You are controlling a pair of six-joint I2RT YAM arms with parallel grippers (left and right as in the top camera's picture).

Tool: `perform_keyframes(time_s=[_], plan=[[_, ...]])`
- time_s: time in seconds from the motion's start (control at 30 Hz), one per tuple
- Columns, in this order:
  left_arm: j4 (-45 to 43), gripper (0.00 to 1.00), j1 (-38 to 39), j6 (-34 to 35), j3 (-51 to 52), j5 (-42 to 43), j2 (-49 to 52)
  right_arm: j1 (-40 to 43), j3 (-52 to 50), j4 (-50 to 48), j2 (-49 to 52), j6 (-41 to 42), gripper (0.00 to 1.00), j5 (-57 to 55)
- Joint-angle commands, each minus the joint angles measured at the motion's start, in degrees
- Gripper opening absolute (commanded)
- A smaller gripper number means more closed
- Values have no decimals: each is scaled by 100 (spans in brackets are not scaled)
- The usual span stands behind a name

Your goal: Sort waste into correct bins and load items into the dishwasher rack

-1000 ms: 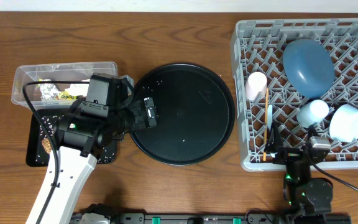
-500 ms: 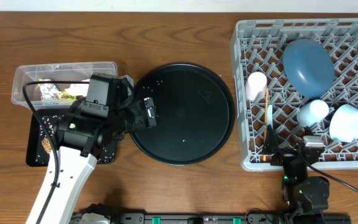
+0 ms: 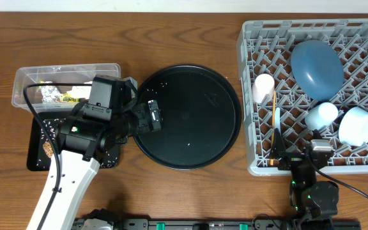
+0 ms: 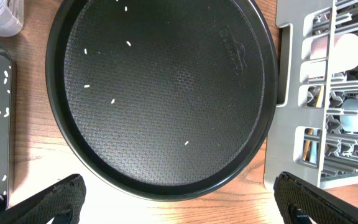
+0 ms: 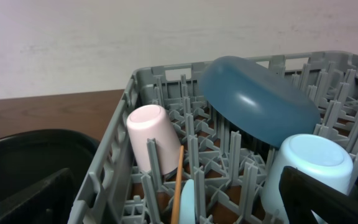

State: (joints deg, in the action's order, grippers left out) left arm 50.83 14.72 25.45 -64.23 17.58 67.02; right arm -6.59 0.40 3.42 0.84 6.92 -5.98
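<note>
**Hands agape, nothing held**

Left hand (image 3: 152, 115) hovers empty over the round tray (image 4: 179, 134), where stray rice grains (image 4: 112, 101) lie. Right hand (image 3: 300, 160), equally wide, faces the rack (image 3: 248, 131), blue dish (image 3: 317, 65) propped between pegs to drain.

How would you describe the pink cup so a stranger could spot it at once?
Start at the big grey dishwasher rack on the right of the table. Along its left wall sits the pink cup. No other thing there is pink; the light blue cup stands further right.
</note>
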Motion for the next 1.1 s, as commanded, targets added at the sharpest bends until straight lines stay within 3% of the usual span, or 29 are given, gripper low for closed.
perform_keyframes(time_s=[0.0,0.47,1.07], plan=[[13,98,-24,-57,4,-72,9,52,-11,28,-55,-79,99,61],[17,98,-24,-59,7,-74,-129,52,-9,28,-55,-79,99,61],[92,98,-31,-61,26,-422,-4511,52,-9,28,-55,-79,99,61]])
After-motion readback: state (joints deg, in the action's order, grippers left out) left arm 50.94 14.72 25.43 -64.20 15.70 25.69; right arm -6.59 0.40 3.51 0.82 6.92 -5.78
